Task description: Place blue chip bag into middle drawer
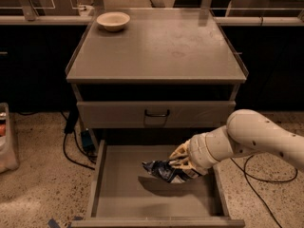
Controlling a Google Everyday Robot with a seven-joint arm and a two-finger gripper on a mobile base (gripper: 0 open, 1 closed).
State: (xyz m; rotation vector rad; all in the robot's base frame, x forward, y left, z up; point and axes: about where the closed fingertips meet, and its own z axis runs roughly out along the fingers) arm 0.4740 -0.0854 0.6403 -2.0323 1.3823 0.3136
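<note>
We see one gripper (183,159) low over the right side of the one open middle drawer (118,194). Its two fingers are pinched on the one blue chip bag (164,171), which juts out to the gripper's left, just above the drawer floor. Behind the gripper and higher is one closed drawer front (114,114) with one black handle (157,113). Far beyond it, one cream bowl (113,21) sits on the cabinet top (161,46).

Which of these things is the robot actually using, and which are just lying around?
In use: blue chip bag, held by the gripper above the open middle drawer.
Lying about: bowl on the cabinet top; cables on the floor.
</note>
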